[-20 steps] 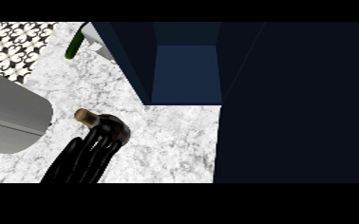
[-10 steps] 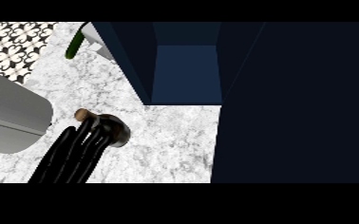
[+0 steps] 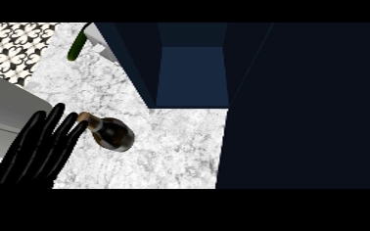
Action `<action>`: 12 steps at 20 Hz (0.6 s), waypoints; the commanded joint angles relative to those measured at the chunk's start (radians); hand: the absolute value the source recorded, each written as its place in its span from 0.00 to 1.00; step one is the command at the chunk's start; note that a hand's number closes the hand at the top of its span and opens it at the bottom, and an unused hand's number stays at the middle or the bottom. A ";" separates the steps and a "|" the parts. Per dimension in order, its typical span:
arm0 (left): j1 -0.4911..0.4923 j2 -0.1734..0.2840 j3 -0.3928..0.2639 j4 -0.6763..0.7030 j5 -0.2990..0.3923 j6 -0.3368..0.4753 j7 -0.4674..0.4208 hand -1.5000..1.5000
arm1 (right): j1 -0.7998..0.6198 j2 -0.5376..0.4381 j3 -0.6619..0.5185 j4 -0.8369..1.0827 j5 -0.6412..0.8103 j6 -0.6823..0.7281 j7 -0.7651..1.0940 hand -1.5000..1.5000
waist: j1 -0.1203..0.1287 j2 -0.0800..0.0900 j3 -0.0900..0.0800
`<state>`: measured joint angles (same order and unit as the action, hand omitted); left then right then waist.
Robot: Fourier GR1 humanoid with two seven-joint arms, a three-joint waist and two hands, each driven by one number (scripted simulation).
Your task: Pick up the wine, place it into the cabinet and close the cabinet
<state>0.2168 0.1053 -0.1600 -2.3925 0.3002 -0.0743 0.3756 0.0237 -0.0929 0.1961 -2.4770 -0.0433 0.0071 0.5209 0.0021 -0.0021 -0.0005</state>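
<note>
The black left hand [image 3: 39,147] has straight, spread fingers beside the dark, round glass wine bottle [image 3: 112,133] on the speckled white marble tabletop [image 3: 173,147], near the open dark blue cabinet [image 3: 192,76].

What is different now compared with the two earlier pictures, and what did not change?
The left hand has slid off the wine bottle toward the view's left. Its fingers, which lay over the bottle before, are now straight and beside the neck, so the bottle shows almost whole. The bottle itself stands where it did on the counter. The cabinet is open as before.
</note>
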 commanded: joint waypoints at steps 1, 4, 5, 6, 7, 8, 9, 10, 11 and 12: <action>-0.059 0.026 0.116 -0.088 0.161 0.005 0.072 0.00 | 0.052 -0.014 0.021 -0.133 -0.002 0.004 0.067 0.00 | -0.007 0.000 0.000; -0.043 0.031 0.190 -0.042 0.211 -0.040 0.040 0.00 | -0.035 -0.014 -0.010 -0.073 0.006 -0.011 0.069 0.00 | 0.001 0.001 -0.001; -0.022 0.037 0.194 -0.098 0.226 -0.032 0.080 0.00 | 0.033 -0.015 0.001 -0.109 -0.001 0.005 0.032 0.00 | 0.000 -0.002 0.000; -0.045 0.051 0.253 -0.016 0.252 -0.062 0.054 0.00 | 0.016 -0.013 -0.015 -0.103 -0.014 -0.002 0.051 0.00 | -0.001 0.000 0.000; -0.051 0.032 0.239 -0.010 0.230 -0.049 0.051 0.00 | 0.001 -0.012 -0.013 -0.118 -0.013 -0.011 0.077 0.00 | -0.001 0.000 0.000; -0.013 0.045 0.270 -0.019 0.266 -0.089 0.035 0.00 | 0.041 -0.001 0.036 -0.096 0.044 -0.004 0.023 0.00 | 0.001 -0.001 0.000; -0.097 0.032 0.280 0.045 0.237 -0.047 0.038 0.00 | 0.000 -0.028 -0.017 -0.132 -0.028 0.006 0.081 0.00 | -0.005 0.000 0.000; -0.065 0.071 0.338 0.058 0.334 -0.099 0.056 0.00 | 0.033 -0.041 -0.039 -0.160 -0.044 0.014 0.083 0.00 | -0.005 -0.001 0.000; -0.067 0.046 0.311 0.052 0.258 -0.084 0.040 0.00 | 0.001 -0.005 -0.015 -0.092 -0.002 -0.007 0.051 0.00 | -0.001 0.001 0.000; -0.051 0.051 0.310 0.039 0.285 -0.093 0.059 0.00 | 0.043 -0.030 -0.067 -0.128 -0.077 0.028 0.034 0.00 | -0.003 0.000 0.001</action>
<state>0.1538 0.1495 0.1051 -2.3267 0.4828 -0.1466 0.4150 0.0195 -0.1088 0.1786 -2.4896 -0.0336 0.0136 0.5353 -0.0001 -0.0023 -0.0005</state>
